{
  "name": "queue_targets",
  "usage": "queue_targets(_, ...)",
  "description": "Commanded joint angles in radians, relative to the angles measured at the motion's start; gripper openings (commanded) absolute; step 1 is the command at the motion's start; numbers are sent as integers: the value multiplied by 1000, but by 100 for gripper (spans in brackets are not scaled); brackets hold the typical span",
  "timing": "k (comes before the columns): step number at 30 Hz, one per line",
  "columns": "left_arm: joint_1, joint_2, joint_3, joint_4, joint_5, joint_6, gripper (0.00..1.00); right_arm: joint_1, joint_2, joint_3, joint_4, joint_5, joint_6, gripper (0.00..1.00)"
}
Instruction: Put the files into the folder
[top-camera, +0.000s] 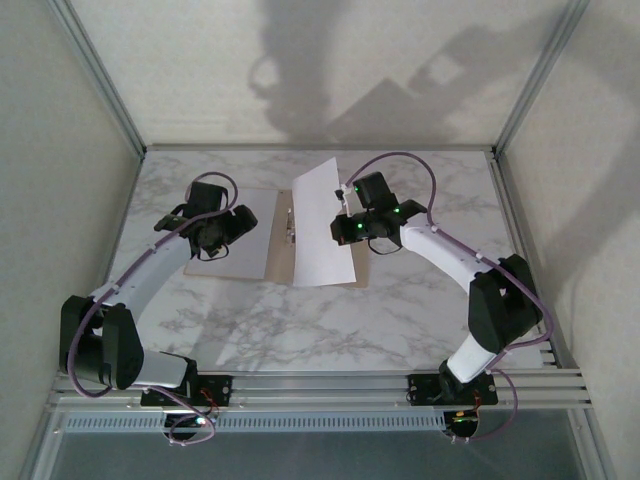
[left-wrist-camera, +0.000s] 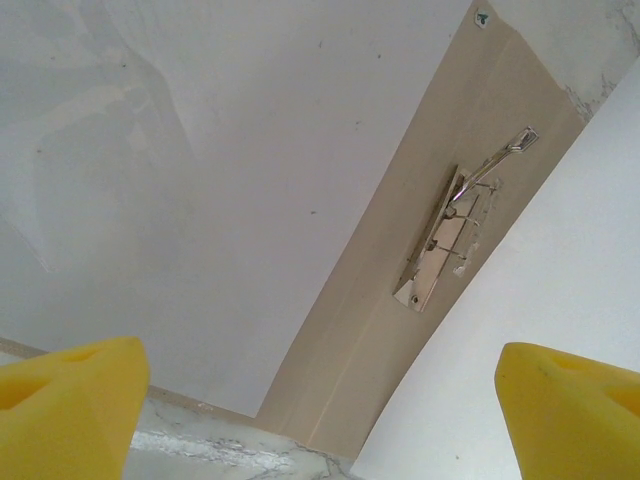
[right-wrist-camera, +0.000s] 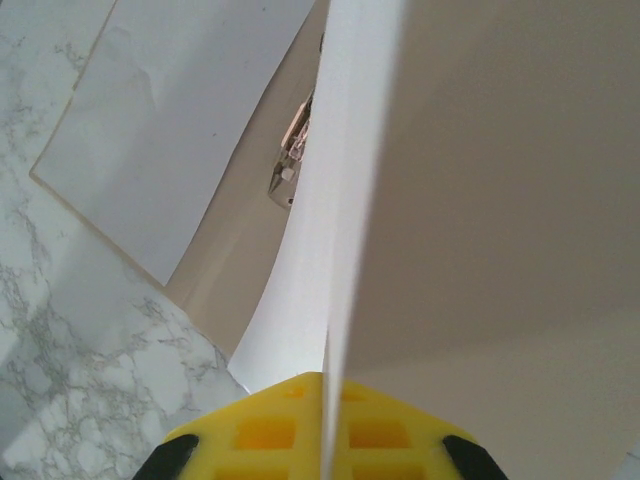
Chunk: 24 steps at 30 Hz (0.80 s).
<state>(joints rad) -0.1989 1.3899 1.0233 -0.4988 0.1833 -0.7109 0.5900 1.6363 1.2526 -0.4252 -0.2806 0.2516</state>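
Right claw (right-wrist-camera: 325, 415) tight on raised sheet (right-wrist-camera: 345, 180)

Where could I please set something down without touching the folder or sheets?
Bare marble: between the folder and the arm bases, and the far right corner. Crowded middle: a flat sheet on the left flap, a raised sheet in the right fingers.

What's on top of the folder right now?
One white sheet lies on the folder's left half, beside the bare metal clip. The held sheet in the right pincer hides most of the right half.
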Motion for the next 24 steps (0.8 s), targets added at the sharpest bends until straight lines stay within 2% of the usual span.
queue_targets(1, 10, -23, -11, -4, -6, -15, 90, 7, 28, 17, 18, 15, 16, 0)
queue_targets(10, 10, -32, -15, -10, -18, -10, 90, 5, 76, 31, 23, 44, 90, 1)
queue_targets(24, 11, -29, -15, -15, -19, -9, 90, 7, 75, 6, 67, 38, 95, 1)
